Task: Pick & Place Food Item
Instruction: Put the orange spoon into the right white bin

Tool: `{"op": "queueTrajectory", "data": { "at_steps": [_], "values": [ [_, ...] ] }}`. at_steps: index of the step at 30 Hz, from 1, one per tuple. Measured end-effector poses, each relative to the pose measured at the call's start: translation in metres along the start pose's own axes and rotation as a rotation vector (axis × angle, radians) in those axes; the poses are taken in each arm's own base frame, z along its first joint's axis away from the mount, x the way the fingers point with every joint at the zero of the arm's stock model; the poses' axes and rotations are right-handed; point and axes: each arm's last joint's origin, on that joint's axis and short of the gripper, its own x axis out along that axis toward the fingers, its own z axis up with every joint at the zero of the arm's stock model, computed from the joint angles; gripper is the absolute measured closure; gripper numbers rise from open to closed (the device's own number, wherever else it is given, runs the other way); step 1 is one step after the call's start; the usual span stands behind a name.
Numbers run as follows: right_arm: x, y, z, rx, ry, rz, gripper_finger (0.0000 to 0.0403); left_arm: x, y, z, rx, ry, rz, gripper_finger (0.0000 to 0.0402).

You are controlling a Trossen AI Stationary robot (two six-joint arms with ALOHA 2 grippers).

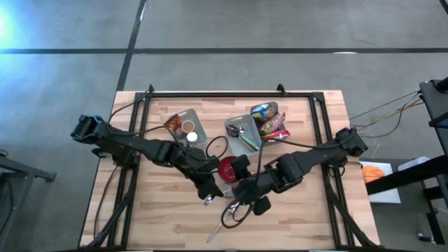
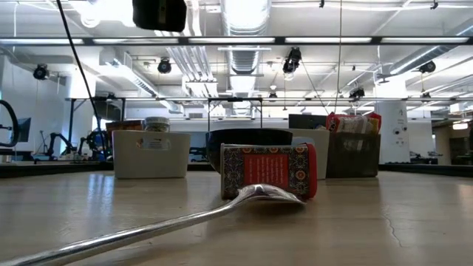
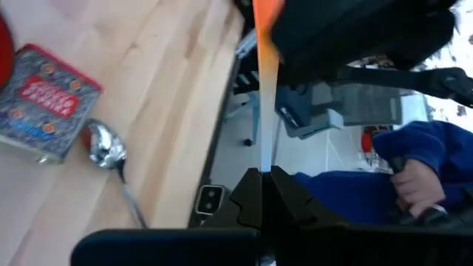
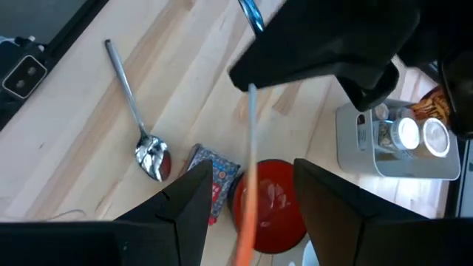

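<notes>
The left gripper (image 3: 264, 174) has its two dark fingers pressed together partway along a thin utensil, between a shiny metal part and a white handle, which shades to orange at its far end. What the handle is made of cannot be told. The right gripper (image 4: 253, 168) faces it over the middle of the wooden table (image 1: 315, 210). Its fingers stand apart, with the orange end between them and neither finger clearly touching it.

On the table below the two grippers lies a small red-and-blue patterned packet (image 4: 214, 181), probably the food item. It sits just beside a red bowl (image 4: 270, 196), and the bowl of a metal spoon (image 4: 151, 159) lies close by.

Likely risks:
- The utensil is pinched partway along, so it could pivot or slip if the right fingers close off-centre.
- If the left gripper let go before the right had a firm hold, the utensil would drop onto the packet or into the bowl.
- The two arms are crowded together and could knock each other, or sweep the spoon or packet aside on the way down.

Hard to make out: from above, the arms hide the bowl's near side and the packet. The table-height view shows neither gripper — only the packet, the spoon, the dark outside of the bowl, the bins behind and a dark part of an arm at the top. The packet's lettering is unreadable. Beyond the table edge, a person's hand (image 3: 414, 185) and blue sleeve show only in part.
</notes>
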Motion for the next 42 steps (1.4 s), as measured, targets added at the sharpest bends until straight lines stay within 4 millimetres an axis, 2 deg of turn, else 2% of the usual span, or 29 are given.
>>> {"op": "queueTrajectory", "data": {
  "at_steps": [6, 9, 15, 23, 27, 33, 38, 42],
  "values": [
    [0.003, 0.001, -0.002, 0.009, 0.013, 0.001, 0.0232, -0.001, -0.003, 0.001, 0.01, 0.0, -0.014, 0.0401],
    [0.003, 0.001, -0.002, 0.013, 0.013, 0.001, 0.0273, -0.001, -0.004, 0.001, 0.013, 0.003, -0.023, 0.0401],
    [0.001, -0.002, -0.003, 0.016, 0.024, -0.005, 0.0382, -0.002, -0.006, 0.003, 0.018, -0.006, -0.044, 0.0401],
    [-0.001, -0.006, -0.005, 0.051, 0.035, -0.001, 0.0393, -0.001, -0.009, 0.004, 0.022, -0.006, -0.082, 0.0397],
    [-0.006, -0.007, -0.003, 0.085, 0.025, 0.0, 0.0394, -0.001, -0.011, 0.005, 0.009, -0.011, -0.104, 0.0363],
    [-0.019, -0.011, -0.005, 0.176, 0.002, -0.002, 0.0394, -0.013, -0.024, 0.011, 0.072, -0.065, -0.181, 0.0281],
    [-0.022, -0.018, -0.011, 0.272, 0.029, -0.023, 0.0394, -0.035, -0.028, 0.02, 0.098, -0.155, -0.185, 0.0217],
    [-0.028, -0.026, -0.018, 0.349, 0.048, -0.019, 0.0394, -0.065, -0.039, 0.026, 0.176, -0.317, -0.201, 0.0179]
  ]
}}
